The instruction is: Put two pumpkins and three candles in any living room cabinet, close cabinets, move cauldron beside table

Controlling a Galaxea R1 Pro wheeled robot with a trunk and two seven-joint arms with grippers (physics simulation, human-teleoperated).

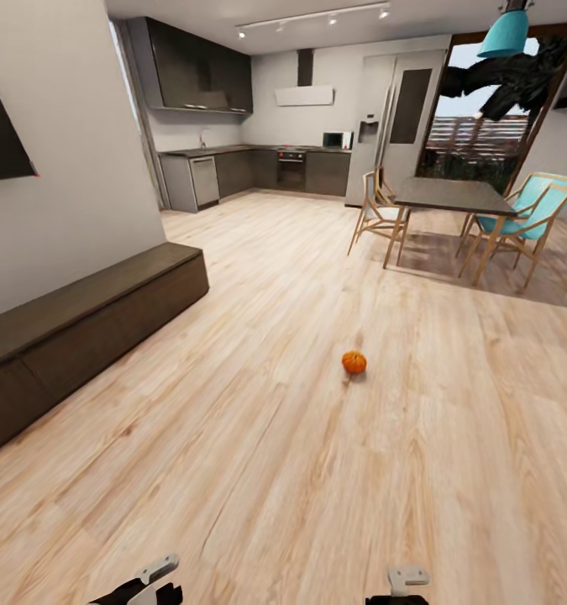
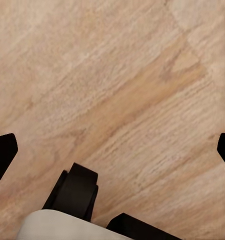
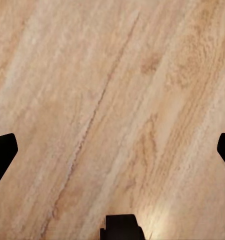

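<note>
Head view: I see one pumpkin (image 1: 354, 362) alone on the wood floor (image 1: 258, 470), out in the open middle, well apart from everything else. The cabinet (image 1: 81, 336) runs along the left wall, all fronts shut, its top bare. On the wall above it hangs a dark screen (image 1: 2, 134). Far right stands a dark table (image 1: 451, 195) with wooden chairs, two of them with teal seats (image 1: 527, 214). A kitchen (image 1: 249, 164) closes off the far end of the room. At the bottom edge I see the tops of the left gripper (image 1: 153, 580) and right gripper (image 1: 405, 584).

Left wrist view: the left gripper (image 2: 112, 150) has its two dark fingertips (image 2: 3, 152) at opposite edges of the frame, spread wide, nothing between them but floor planks (image 2: 122, 90). A dark part and a white part of the robot (image 2: 75, 192) show below.

Right wrist view: the right gripper (image 3: 112, 150) is likewise spread wide and empty, with bare planks (image 3: 112, 100) beneath.
</note>
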